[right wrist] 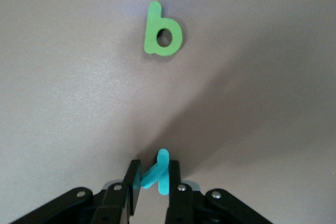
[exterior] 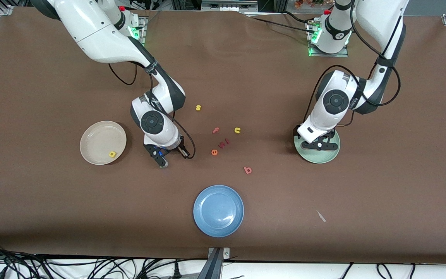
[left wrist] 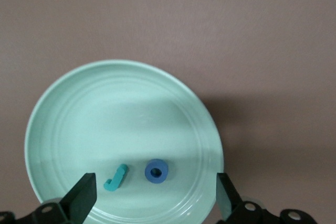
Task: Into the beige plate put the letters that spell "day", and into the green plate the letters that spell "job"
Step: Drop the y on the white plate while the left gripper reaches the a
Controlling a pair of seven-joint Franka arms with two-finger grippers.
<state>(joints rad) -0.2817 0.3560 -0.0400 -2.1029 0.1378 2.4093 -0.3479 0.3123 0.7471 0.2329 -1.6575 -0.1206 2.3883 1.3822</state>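
- The beige plate (exterior: 103, 142) lies toward the right arm's end of the table, a yellow a (exterior: 112, 154) in it near the rim closest to the front camera.
- The right gripper (exterior: 163, 162) is down at the table well clear of the beige plate, fingers pinching the teal y (right wrist: 159, 177); the green d (right wrist: 162, 31) lies flat on bare cloth near it.
- In the front view, the arm hides both y and d.
- The middle letters, with the red-pink b (exterior: 247, 169) nearest the blue plate (exterior: 218, 210), have open cloth around them.
- The left gripper (left wrist: 155, 195) hangs spread over the green plate (left wrist: 79, 103); the j (left wrist: 116, 177) and blue o (left wrist: 156, 171) lie between its fingers.
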